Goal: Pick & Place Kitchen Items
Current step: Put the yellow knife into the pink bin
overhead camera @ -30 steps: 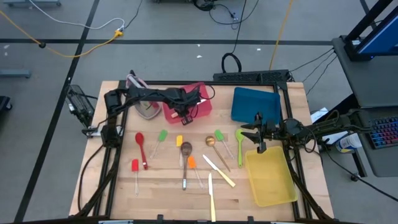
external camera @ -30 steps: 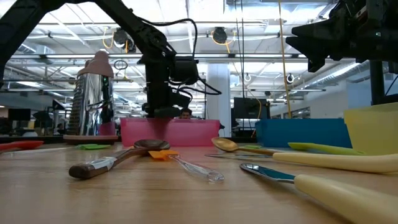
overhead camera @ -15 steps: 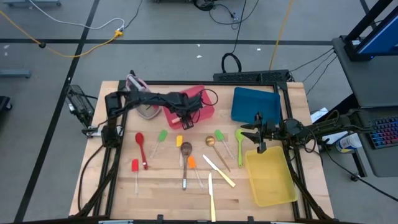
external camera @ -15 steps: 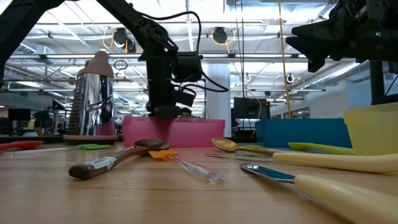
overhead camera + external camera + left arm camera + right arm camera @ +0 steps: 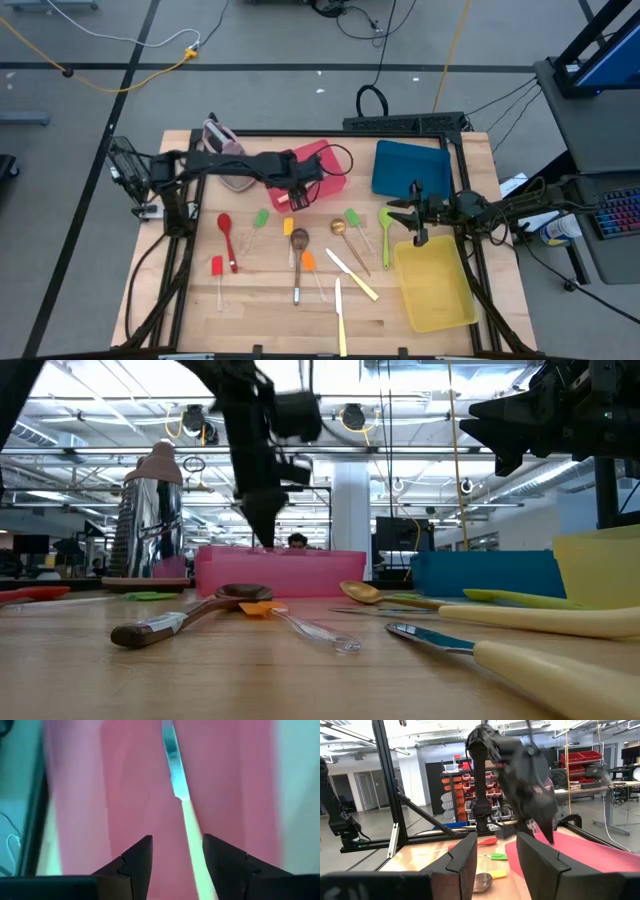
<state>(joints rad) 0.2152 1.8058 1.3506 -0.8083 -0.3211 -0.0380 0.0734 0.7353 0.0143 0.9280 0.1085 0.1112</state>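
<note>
My left gripper [image 5: 177,862] hangs open over the red tray [image 5: 322,160], its fingers pointing steeply down [image 5: 266,532]. Below it a cream-handled knife [image 5: 176,767] lies flat on the tray floor, and the handle runs under the gap between the fingers without touching them. Several utensils lie flat on the wooden table: a red spoon [image 5: 227,238], a brown spoon [image 5: 299,250], a green spoon [image 5: 385,228] and two cream-handled knives [image 5: 352,273]. My right gripper [image 5: 415,225] waits open at the right, raised between the blue and yellow trays.
A blue tray [image 5: 410,168] sits at the far right and a yellow tray [image 5: 432,285] at the near right. A pink-grey stand [image 5: 225,168] rises left of the red tray. A black frame [image 5: 455,150] borders the table.
My left gripper has risen out of the red tray and drawn a little toward the table's near edge. In the low view its fingertips, earlier hidden behind the tray wall, now hang clear above the rim.
</note>
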